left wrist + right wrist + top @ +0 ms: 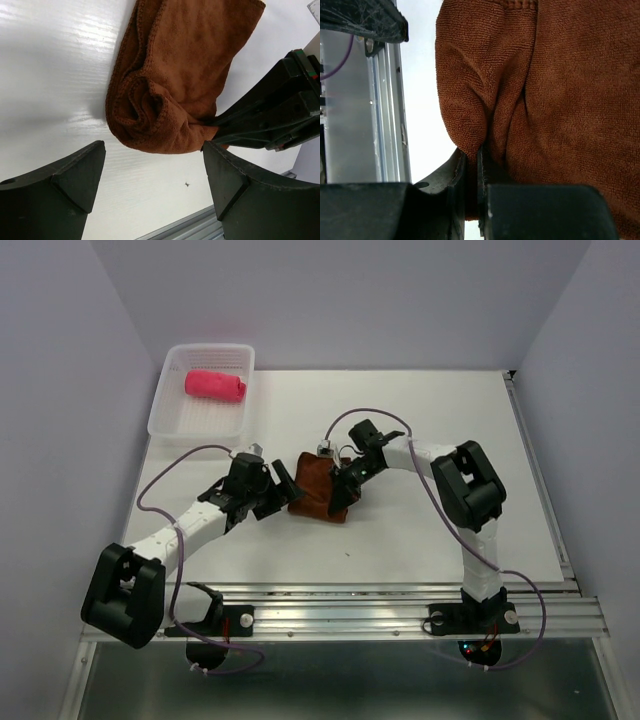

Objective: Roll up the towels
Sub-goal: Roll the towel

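The right jaws pinched a fold of the plush, crumpled brown towel (170, 85). The left jaws stood wide open, empty, just beside it.

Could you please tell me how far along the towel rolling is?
Done: the pink towel lies rolled in the white basket. In hand: the brown towel is on the table, one end curled, with the right pincer shut on its edge and the left pincer open beside it. Left: finishing that roll.
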Robot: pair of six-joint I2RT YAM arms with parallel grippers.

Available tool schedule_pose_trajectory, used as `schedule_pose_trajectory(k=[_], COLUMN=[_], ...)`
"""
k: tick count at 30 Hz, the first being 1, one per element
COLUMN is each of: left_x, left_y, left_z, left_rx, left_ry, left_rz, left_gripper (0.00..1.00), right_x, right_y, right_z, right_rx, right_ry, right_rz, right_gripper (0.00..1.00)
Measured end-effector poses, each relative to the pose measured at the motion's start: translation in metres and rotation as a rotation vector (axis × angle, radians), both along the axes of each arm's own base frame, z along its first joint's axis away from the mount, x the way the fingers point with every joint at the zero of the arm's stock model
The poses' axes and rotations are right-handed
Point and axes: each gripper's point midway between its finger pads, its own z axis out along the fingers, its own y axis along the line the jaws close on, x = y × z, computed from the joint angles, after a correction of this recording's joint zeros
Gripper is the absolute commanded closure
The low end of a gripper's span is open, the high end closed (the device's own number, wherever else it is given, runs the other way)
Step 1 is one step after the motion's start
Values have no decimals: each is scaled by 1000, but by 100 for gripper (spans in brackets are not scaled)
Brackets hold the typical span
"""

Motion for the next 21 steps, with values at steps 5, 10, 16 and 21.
schedule_pose_trajectory(k=[5, 10, 16, 21], left_x=[7, 12, 16, 28], left_y=[-1, -3, -2, -7], left_z=[-6, -17, -43, -46], left_rx=[9, 23, 71, 78], left_ry=[-13, -4, 62, 69], left_rz=[0, -5, -1, -1], left_gripper=[14, 14, 14, 20], right_x=[7, 15, 21, 21], right_y=[-1, -1, -2, -2], right_z=[-1, -6, -6, -9], right_rx=[3, 4, 18, 32], right_ry=[52, 97, 118, 138], right_rz=[-43, -69, -81, -77], right_gripper=[99, 99, 99, 99])
